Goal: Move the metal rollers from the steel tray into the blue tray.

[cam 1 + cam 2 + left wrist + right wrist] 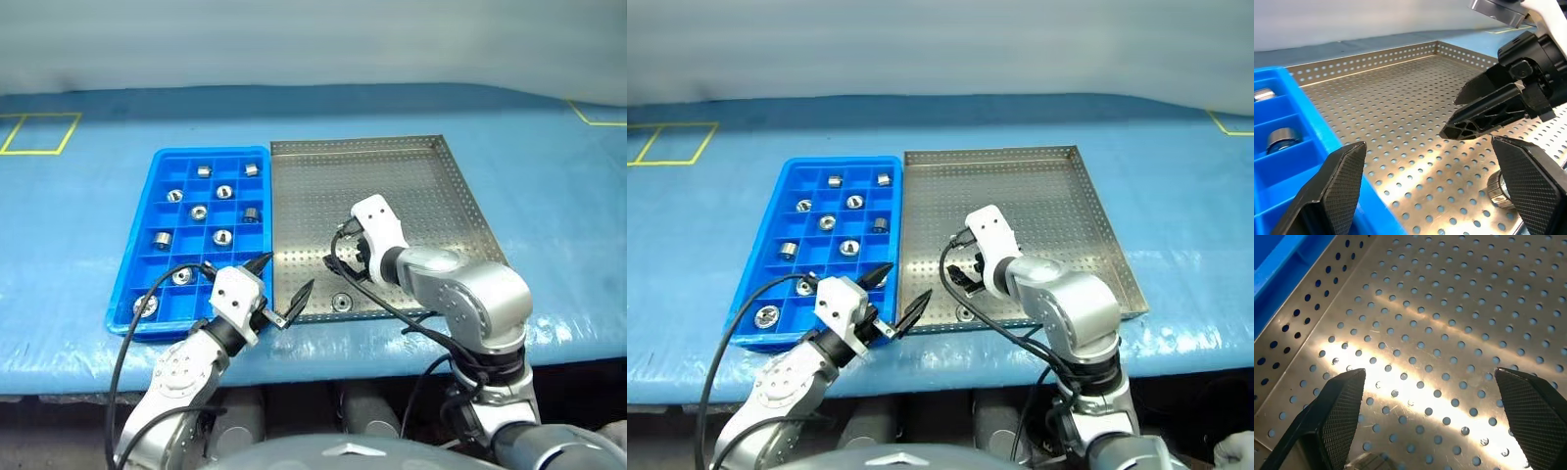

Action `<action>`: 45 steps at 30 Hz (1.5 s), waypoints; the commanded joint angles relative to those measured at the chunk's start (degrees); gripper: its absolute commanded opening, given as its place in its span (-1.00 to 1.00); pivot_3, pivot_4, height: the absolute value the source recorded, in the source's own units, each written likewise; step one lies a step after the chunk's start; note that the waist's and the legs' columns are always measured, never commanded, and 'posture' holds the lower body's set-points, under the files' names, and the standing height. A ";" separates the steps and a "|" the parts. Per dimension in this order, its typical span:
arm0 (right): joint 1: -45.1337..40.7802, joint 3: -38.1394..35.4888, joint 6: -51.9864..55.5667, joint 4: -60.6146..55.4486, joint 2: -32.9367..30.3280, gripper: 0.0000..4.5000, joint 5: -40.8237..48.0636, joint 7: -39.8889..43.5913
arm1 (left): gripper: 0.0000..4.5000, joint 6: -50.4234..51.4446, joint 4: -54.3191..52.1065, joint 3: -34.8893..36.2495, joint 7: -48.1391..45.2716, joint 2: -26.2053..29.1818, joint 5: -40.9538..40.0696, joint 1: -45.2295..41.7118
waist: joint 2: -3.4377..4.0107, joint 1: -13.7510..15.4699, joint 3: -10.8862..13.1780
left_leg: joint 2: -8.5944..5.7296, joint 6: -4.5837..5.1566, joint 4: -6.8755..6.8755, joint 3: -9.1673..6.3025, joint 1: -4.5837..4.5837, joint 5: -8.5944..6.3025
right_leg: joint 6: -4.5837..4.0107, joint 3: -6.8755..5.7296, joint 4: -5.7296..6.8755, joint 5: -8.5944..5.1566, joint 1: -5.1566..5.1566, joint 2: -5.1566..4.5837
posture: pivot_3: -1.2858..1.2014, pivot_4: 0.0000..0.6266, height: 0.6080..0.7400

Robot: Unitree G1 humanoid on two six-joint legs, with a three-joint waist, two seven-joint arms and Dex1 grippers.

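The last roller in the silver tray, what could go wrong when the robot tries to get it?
1. The last metal roller lies close against the steel tray's near rim, so a finger might hit the rim and miss the grab.
2. The open left gripper and open right gripper are close together over that spot, so they might bump.
3. The blue tray already holds many rollers, so a drop might land in a full compartment.

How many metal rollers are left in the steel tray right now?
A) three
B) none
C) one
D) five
C: a single metal roller lies near the front edge of the steel tray; the rest of its perforated base is bare, and the other rollers sit in the blue tray.
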 commanded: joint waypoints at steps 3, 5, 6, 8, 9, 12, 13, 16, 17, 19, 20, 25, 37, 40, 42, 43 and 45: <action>2.47 -2.24 0.56 -4.22 -1.03 0.98 6.19 -3.08 | 1.00 -0.28 0.83 -1.19 -2.33 0.21 -1.84 -1.82 | 0.00 -2.21 0.00 | 0.00 0.00 0.02 0.00 0.01 0.00 | 0.04 0.03 0.03 0.03 0.01 0.01 | -0.05 -0.52 1.00; 3.53 -2.37 0.56 -4.49 -1.69 0.98 9.05 -4.29 | 1.00 -0.86 1.21 -1.30 -2.41 0.05 -1.72 -2.07 | 0.00 -3.11 -0.01 | 0.00 0.00 0.04 -0.01 0.01 0.00 | 0.06 0.04 0.03 0.04 0.02 0.02 | -0.05 -0.52 1.00; 4.06 -2.29 0.56 -4.53 -1.92 0.98 10.78 -4.98 | 1.00 -1.41 1.42 -1.21 -2.17 -0.12 -1.40 -2.14 | -0.01 -3.34 -0.01 | 0.00 0.00 0.04 -0.01 0.01 0.00 | 0.08 0.04 0.03 0.05 0.03 0.02 | -0.05 -0.52 1.00; 4.69 -2.21 0.56 -4.46 -2.35 0.98 14.24 -6.38 | 1.00 -2.64 1.79 -0.82 -1.48 -0.47 -0.59 -2.19 | -0.01 -3.83 -0.01 | 0.00 0.00 0.04 -0.02 0.00 0.00 | 0.08 0.05 0.03 0.05 0.04 0.02 | -0.05 -0.52 1.00; 4.83 -2.26 0.56 -4.36 -2.58 0.98 15.94 -7.15 | 1.00 -3.21 1.93 -0.62 -1.14 -0.63 -0.22 -2.15 | -0.01 -3.99 -0.01 | 0.00 0.00 0.04 -0.02 0.00 0.00 | 0.10 0.06 0.03 0.06 0.04 0.02 | -0.04 -0.52 1.00; 4.98 -1.66 0.56 -3.30 -3.24 0.98 22.25 -9.52 | 1.00 -4.90 1.75 0.75 -0.37 -0.56 0.32 -1.17 | -0.01 -4.11 -0.01 | 0.00 0.01 0.04 -0.04 0.02 0.00 | 0.31 0.07 0.04 0.19 0.06 0.04 | -0.03 -0.52 1.00; 4.88 -1.70 0.56 -2.95 -3.56 0.98 24.13 -10.55 | 1.00 -5.15 1.70 0.87 -0.29 -0.52 0.37 -0.99 | -0.01 -4.08 -0.01 | 0.00 0.01 0.04 -0.04 0.03 0.00 | 0.30 0.07 0.03 0.18 0.07 0.05 | -0.02 -0.52 1.00; 4.21 -1.15 0.56 -1.03 -4.38 0.98 29.70 -13.54 | 1.00 -5.84 0.74 2.11 0.97 -0.02 1.31 0.85 | -0.02 -3.92 -0.01 | -0.01 0.02 0.07 -0.05 0.01 0.00 | 0.28 0.08 0.01 0.17 0.10 0.04 | 0.00 -0.52 1.00; 3.91 -0.87 0.56 -0.29 -4.72 0.98 31.53 -14.57 | 1.00 -6.03 0.40 2.57 1.32 0.11 1.47 1.46 | -0.02 -3.84 -0.01 | -0.01 0.02 0.07 -0.04 0.02 0.00 | 0.26 0.09 -0.01 0.16 0.11 0.04 | 0.01 -0.52 1.00; 3.45 -0.55 0.56 1.00 -5.39 0.98 34.85 -16.86 | 1.00 -6.18 -0.06 3.07 1.66 0.09 1.64 2.21 | -0.03 -3.61 -0.01 | -0.01 0.02 0.07 -0.05 0.01 0.00 | 0.26 0.09 -0.01 0.15 0.11 0.03 | 0.02 -0.52 1.00; 3.26 -0.31 0.56 1.69 -5.76 0.98 36.23 -18.00 | 1.00 -6.17 -0.35 3.24 1.78 0.08 1.71 2.48 | -0.03 -3.41 -0.01 | -0.02 0.02 0.08 -0.05 0.01 0.00 | 0.22 0.08 -0.01 0.13 0.11 0.04 | 0.03 -0.52 1.00; 3.23 1.85 0.56 4.57 -7.64 0.98 40.46 -23.04 | 1.00 -6.09 -1.55 3.58 2.38 0.01 1.88 3.72 | -0.05 -2.73 -0.02 | -0.03 0.02 0.13 -0.05 0.01 0.00 | 0.17 0.09 -0.03 0.10 0.14 0.02 | 0.04 -0.52 1.00; 1.03 4.74 0.56 8.23 -10.58 0.12 45.89 -29.29 | 1.00 -5.76 -2.64 3.04 3.48 -0.31 2.44 4.23 | -0.07 -0.94 -0.09 | -0.03 0.03 0.12 -0.06 0.06 0.00 | 0.15 0.08 -0.08 0.10 0.22 0.02 | 0.07 -0.52 1.00; 0.20 4.86 0.56 8.94 -10.64 -0.29 46.70 -29.93 | 1.00 -5.76 -2.76 3.04 3.66 -0.24 2.47 4.23 | -0.07 -0.36 -0.09 | -0.03 0.03 0.12 -0.06 0.04 0.00 | 0.15 0.08 -0.10 0.09 0.20 0.02 | 0.08 -0.52 1.00; -0.37 4.82 0.56 9.33 -10.57 -0.57 46.92 -30.09 | 1.00 -5.77 -2.81 2.99 3.74 -0.18 2.48 4.15 | -0.08 -0.12 -0.10 | -0.03 0.03 0.12 -0.06 0.04 0.00 | 0.15 0.08 -0.11 0.09 0.20 0.02 | 0.08 -0.52 1.00; -0.68 4.84 0.56 9.46 -10.56 -0.65 46.91 -30.10 | 1.00 -5.79 -2.79 3.00 3.76 -0.15 2.49 4.08 | -0.09 -0.04 -0.10 | -0.03 0.03 0.12 -0.06 0.04 0.00 | 0.15 0.07 -0.10 0.09 0.20 0.02 | 0.08 -0.52 1.00; -1.23 4.86 0.56 9.53 -10.48 -0.65 46.53 -30.13 | 1.00 -5.83 -2.70 3.03 3.78 -0.13 2.52 3.93 | -0.09 0.04 -0.11 | -0.02 0.03 0.12 -0.07 0.04 0.00 | 0.15 0.07 -0.09 0.09 0.20 0.03 | 0.08 -0.52 1.00</action>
